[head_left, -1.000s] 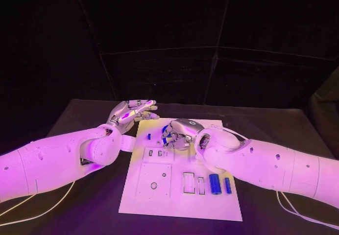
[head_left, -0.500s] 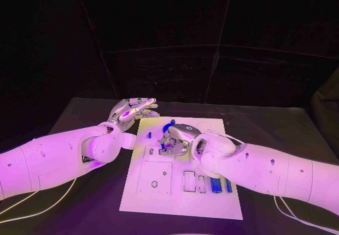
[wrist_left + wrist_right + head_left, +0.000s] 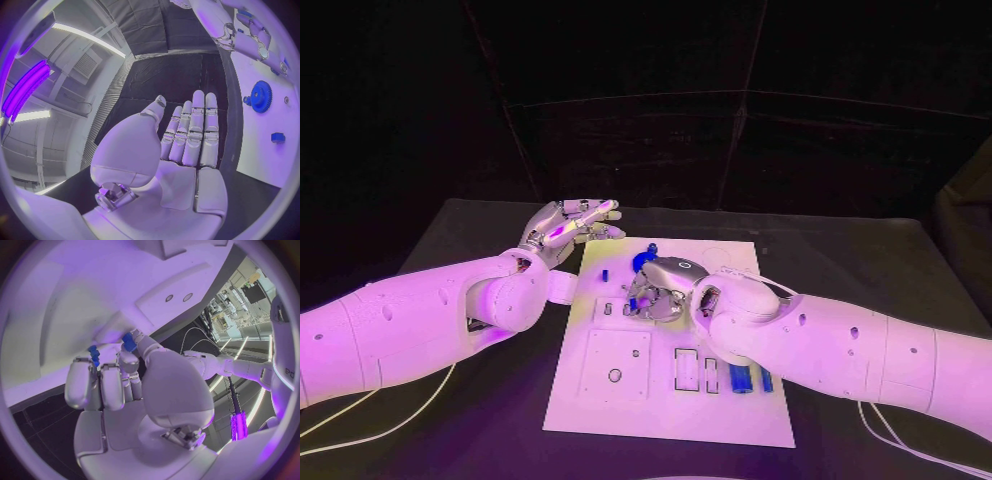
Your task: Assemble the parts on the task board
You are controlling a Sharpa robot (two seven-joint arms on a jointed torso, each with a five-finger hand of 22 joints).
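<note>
While left hand (image 3: pixel 568 229) hovers flat and empty at board's (image 3: pixel 668 410) 11 o'clock, right hand (image 3: pixel 661 288) pinches a blue part (image 3: pixel 129 341) at center.

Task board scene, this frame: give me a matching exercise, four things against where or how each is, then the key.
Things:
1. left hand
2. right hand
3. blue gear
4. task board

Places or states:
A. flat on the board near its far end, a small blue part touching it
B. white plate lying in the middle of the black table
C. fingers straight and together, holding nothing, off the board's far left corner
D. fingers curled down over the board, small blue part at the fingertips

Pairs: 1-C, 2-D, 3-A, 4-B
</note>
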